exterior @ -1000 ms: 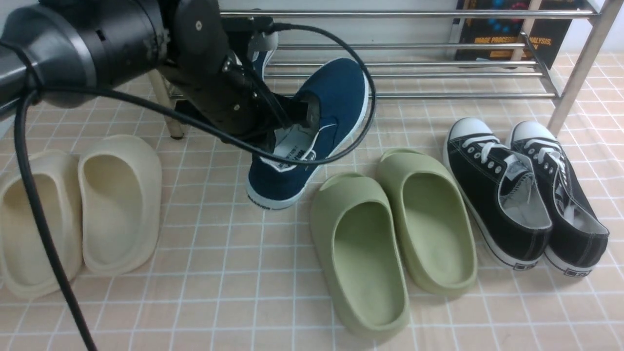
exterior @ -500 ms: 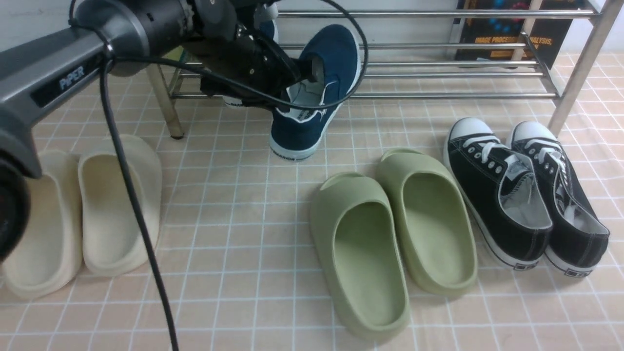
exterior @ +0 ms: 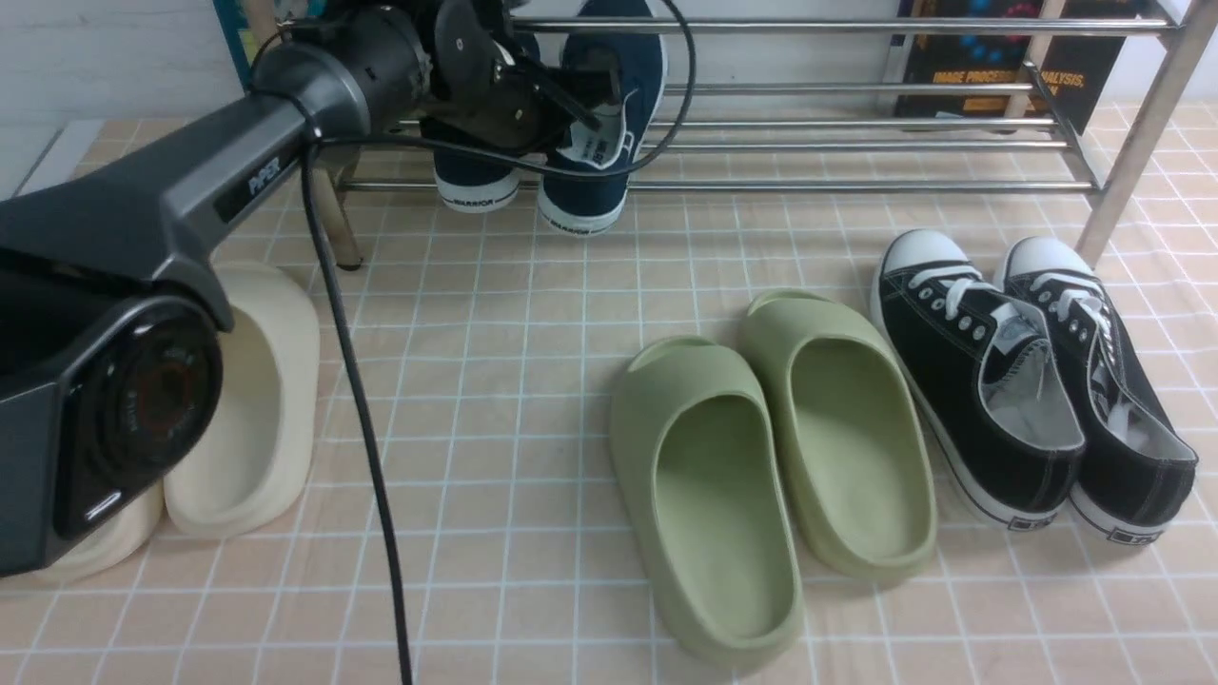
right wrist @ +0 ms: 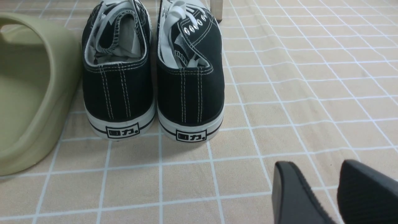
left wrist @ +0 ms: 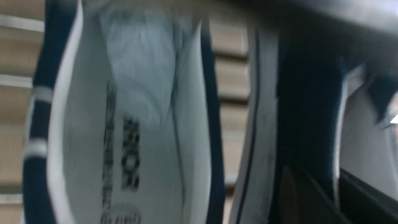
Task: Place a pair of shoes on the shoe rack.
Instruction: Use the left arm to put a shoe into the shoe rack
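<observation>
— Navy-blue canvas slip-on sneakers (exterior: 582,195): both on the shiny silver tube rack (exterior: 856,185)?
— Yes, lengthwise straight ahead of the left gripper (exterior: 592,95), which sits in the right one's opening; gripping or not, can't tell.

Two black lace-up sneakers (right wrist: 118,84) stand side by side, heels nearest, on a peach floor (right wrist: 311,77) gridded in white, with a green foam slide (right wrist: 28,93) just beside them on the left, while nearer and to their right the right gripper (right wrist: 317,177) holds its dark fingertips slightly apart around nothing.
</observation>
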Controlling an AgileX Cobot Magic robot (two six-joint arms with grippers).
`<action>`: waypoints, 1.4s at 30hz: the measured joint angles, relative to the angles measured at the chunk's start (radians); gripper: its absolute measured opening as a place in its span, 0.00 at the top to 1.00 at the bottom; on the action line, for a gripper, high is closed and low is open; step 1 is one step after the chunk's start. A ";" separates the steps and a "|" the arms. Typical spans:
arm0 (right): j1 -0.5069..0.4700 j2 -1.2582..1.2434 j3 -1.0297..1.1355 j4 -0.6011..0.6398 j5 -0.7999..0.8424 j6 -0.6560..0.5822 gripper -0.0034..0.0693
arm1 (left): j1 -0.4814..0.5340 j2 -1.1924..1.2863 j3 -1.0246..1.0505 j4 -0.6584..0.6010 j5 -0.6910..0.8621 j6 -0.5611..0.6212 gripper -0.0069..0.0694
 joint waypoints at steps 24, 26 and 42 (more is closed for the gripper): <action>0.000 0.000 0.000 0.000 0.000 0.000 0.62 | -0.024 -0.128 -0.017 0.076 0.521 0.187 0.78; 0.000 0.000 0.000 0.000 0.000 0.000 0.62 | -0.039 -0.103 -0.017 0.076 0.533 0.188 0.84; 0.000 0.000 0.000 0.000 0.000 0.000 0.62 | -0.082 0.030 -0.020 0.101 0.220 0.105 0.89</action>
